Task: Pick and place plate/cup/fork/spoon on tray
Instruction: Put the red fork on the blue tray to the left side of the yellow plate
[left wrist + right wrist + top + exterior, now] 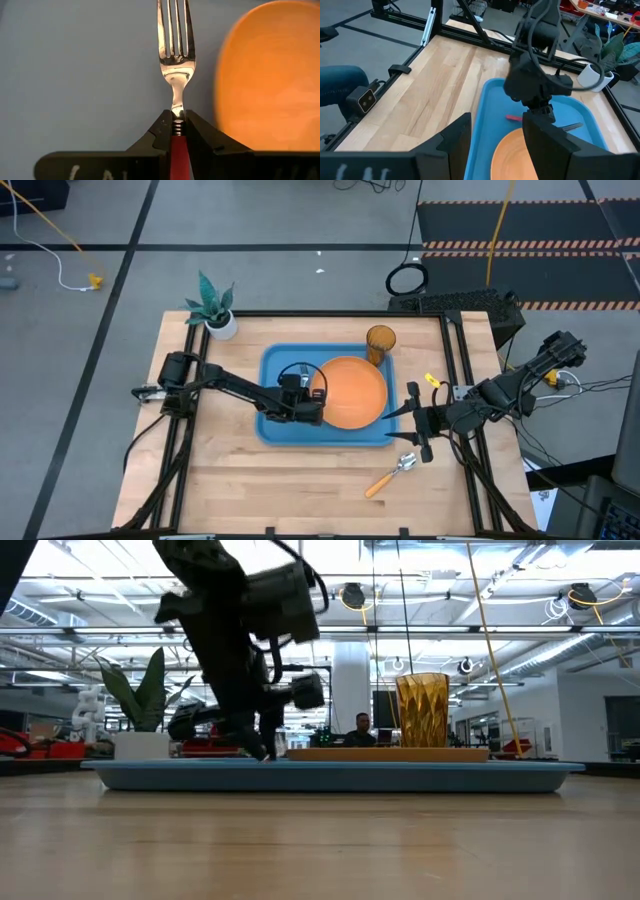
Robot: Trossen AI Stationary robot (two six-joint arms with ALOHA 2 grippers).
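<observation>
Here the fork (175, 55) is low over the blue tray (275, 430), just beside the orange plate (352, 392), and the left claw (175, 131) is clamped on its red handle. The cup (380, 340) stands in the tray's far corner, beside the plate. The spoon (391, 474) lies on the worktop (300, 490) outside the tray. The right claw (408, 423) hovers at the tray's edge near the spoon, fingers partly open and holding nothing.
</observation>
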